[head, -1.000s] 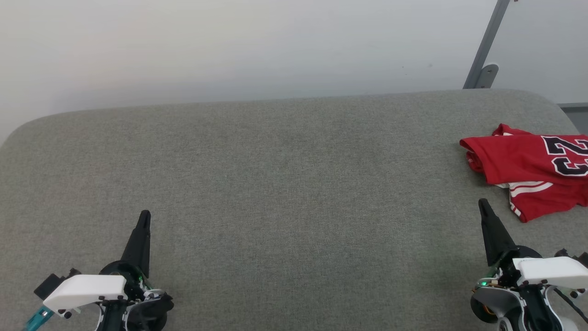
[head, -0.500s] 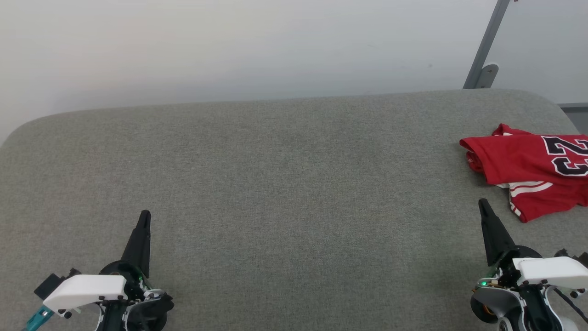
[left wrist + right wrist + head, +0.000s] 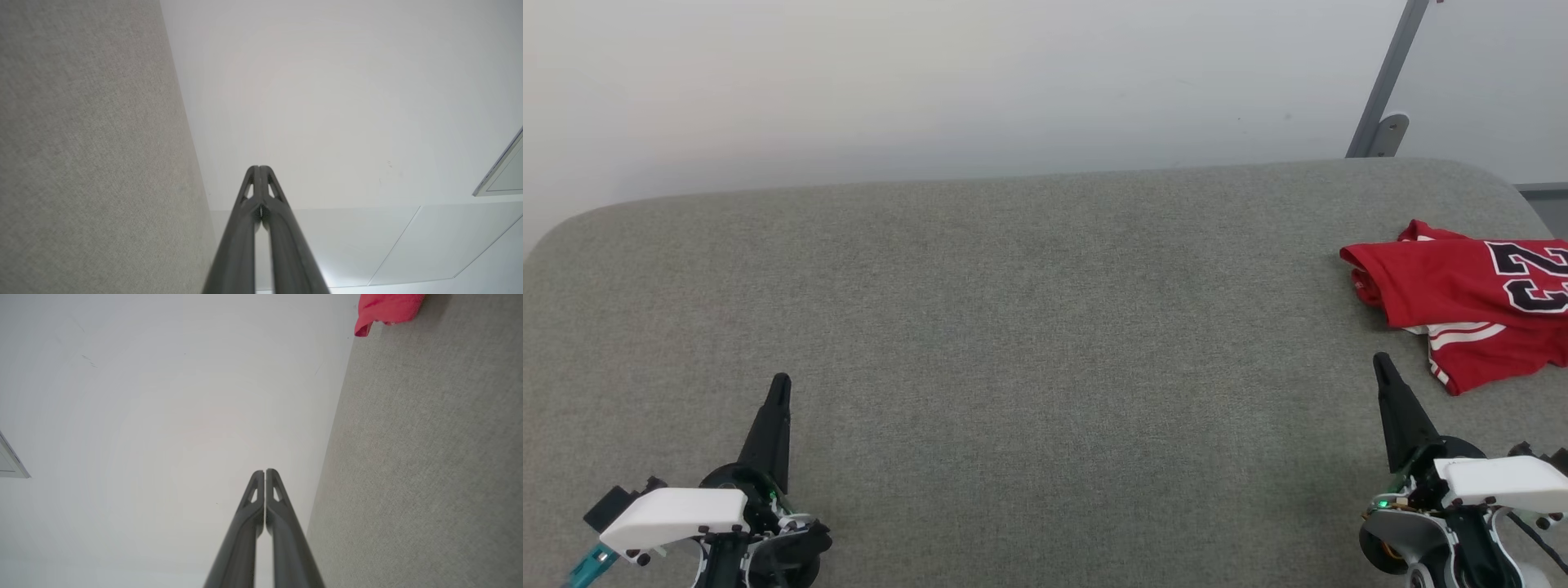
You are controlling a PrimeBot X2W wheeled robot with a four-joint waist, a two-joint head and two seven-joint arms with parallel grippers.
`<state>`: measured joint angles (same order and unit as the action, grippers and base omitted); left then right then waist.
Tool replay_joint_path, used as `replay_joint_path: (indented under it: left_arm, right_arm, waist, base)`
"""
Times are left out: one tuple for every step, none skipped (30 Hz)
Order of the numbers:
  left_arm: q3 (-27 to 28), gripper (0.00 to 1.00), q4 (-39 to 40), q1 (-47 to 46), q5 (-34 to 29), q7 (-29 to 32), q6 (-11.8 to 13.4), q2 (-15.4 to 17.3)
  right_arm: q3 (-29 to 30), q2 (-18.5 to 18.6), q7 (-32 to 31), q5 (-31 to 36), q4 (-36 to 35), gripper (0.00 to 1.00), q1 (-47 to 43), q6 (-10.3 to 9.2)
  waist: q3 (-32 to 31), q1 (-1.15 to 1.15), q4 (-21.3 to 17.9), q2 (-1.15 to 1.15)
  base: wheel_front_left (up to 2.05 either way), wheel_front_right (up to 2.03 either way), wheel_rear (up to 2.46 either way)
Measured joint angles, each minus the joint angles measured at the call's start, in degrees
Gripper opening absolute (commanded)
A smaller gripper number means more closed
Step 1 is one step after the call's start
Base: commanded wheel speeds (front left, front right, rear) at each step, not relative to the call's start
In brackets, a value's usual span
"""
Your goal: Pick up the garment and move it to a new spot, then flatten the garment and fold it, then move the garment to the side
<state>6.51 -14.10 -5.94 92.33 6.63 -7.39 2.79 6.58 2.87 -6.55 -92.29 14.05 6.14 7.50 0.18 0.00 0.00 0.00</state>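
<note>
garment (image 3: 1462,298) red, folded at right edge of grey surface (image 3: 1029,327), black white-outlined "23" readable, striped trim; left gripper (image 3: 781,384) and right gripper (image 3: 1380,362) fingers pressed together, empty

Bare lab-like room: grey fabric-covered table (image 3: 1013,286), blank white wall (image 3: 931,82), metal strut (image 3: 1387,82).

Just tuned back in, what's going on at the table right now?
Nothing is being handled at this moment. The left gripper and the right gripper are both shut, empty, and sit near the front of the gray fabric surface. The garment, a red shirt with black numbers, lies loosely folded or bunched at the surface's right side, partly cut off by the head view's edge. It is just ahead of the right gripper, not touching it.
</note>
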Motion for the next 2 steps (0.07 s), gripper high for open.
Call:
replay_joint_path:
  left_arm:
    - [0.0, 0.00, 0.0, 0.0, 0.0, 0.0, 0.0, 0.0]
    - [0.0, 0.00, 0.0, 0.0, 0.0, 0.0, 0.0, 0.0]
  right_arm:
    - [0.0, 0.0, 0.0, 0.0, 0.0, 0.00, 0.0, 0.00]
    - [0.0, 0.0, 0.0, 0.0, 0.0, 0.00, 0.0, 0.00]
  waist:
    - [0.0, 0.00, 0.0, 0.00]
    - [0.0, 0.00, 0.0, 0.00]
  base:
    - [0.00, 0.00, 0.00]
    - [0.00, 0.00, 0.00]
